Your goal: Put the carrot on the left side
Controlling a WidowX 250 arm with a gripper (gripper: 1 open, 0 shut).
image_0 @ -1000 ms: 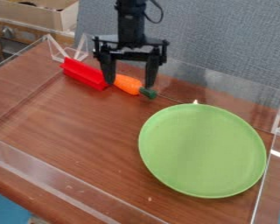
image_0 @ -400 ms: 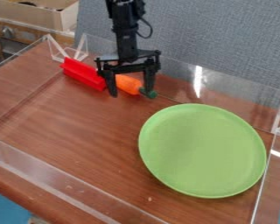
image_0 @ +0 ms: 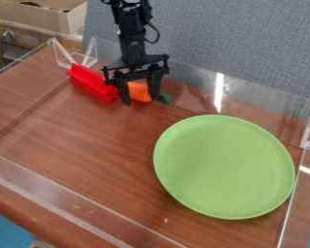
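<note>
The carrot [image_0: 140, 92], small and orange with a dark green stub [image_0: 163, 98], lies on the wooden table near the back wall. My gripper [image_0: 140, 90] has come down over it from above. One finger [image_0: 123, 93] stands on the carrot's left and the other on its right. The jaws are partly closed around the carrot. Whether the pads touch it I cannot make out. The arm hides the top of the carrot.
A red rectangular block [image_0: 90, 81] lies just left of the gripper, close to the left finger. A large green plate [image_0: 225, 165] fills the right front. Clear acrylic walls [image_0: 28, 68] ring the wooden table [image_0: 67, 136].
The gripper has dropped onto the carrot and shifted slightly left. Its jaws have narrowed from wide open to about half that width. The carrot has stayed on the table.
</note>
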